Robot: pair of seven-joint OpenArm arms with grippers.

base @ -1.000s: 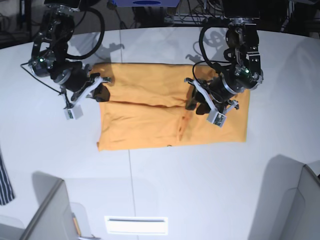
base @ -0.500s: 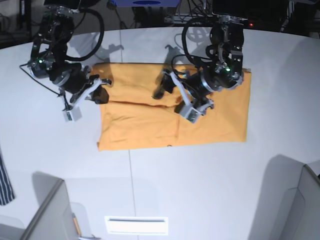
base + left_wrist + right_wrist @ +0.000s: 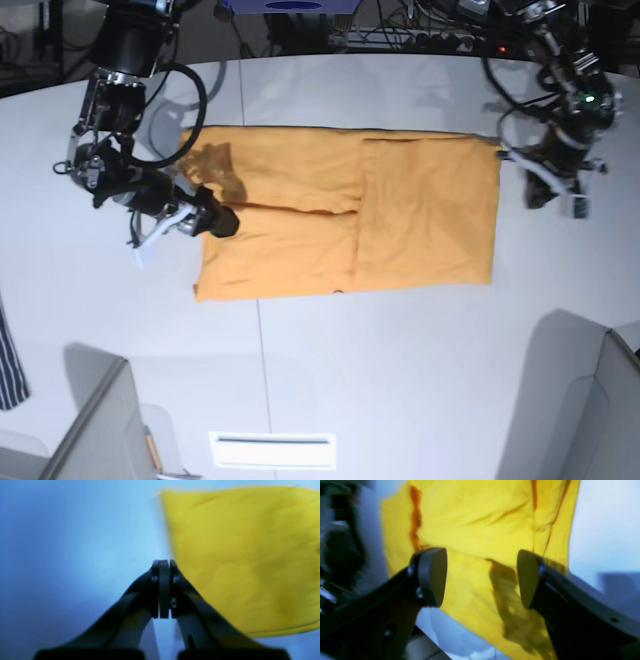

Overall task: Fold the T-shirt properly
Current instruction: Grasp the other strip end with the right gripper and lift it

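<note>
The orange-yellow T-shirt (image 3: 420, 215) lies flat on the white table as a wide rectangle, with a folded flap over its right part. My left gripper (image 3: 541, 192) is shut and empty, off the shirt's right edge over bare table. In the left wrist view its fingertips (image 3: 161, 566) meet beside the shirt's (image 3: 245, 555) edge. My right gripper (image 3: 217, 220) is at the shirt's left edge. In the right wrist view it (image 3: 480, 577) is open, its pads (image 3: 432, 575) spread just above the cloth (image 3: 480, 525), gripping nothing.
A dark navy striped garment (image 3: 9, 362) hangs at the left edge. Grey partitions stand at the bottom left (image 3: 100, 425) and bottom right (image 3: 590, 415). A white slot (image 3: 272, 450) sits at the front. Cables and equipment (image 3: 400, 35) line the back.
My left arm has swung from over the shirt's middle out to the right, off the cloth. My right gripper has shifted slightly down along the shirt's left edge.
</note>
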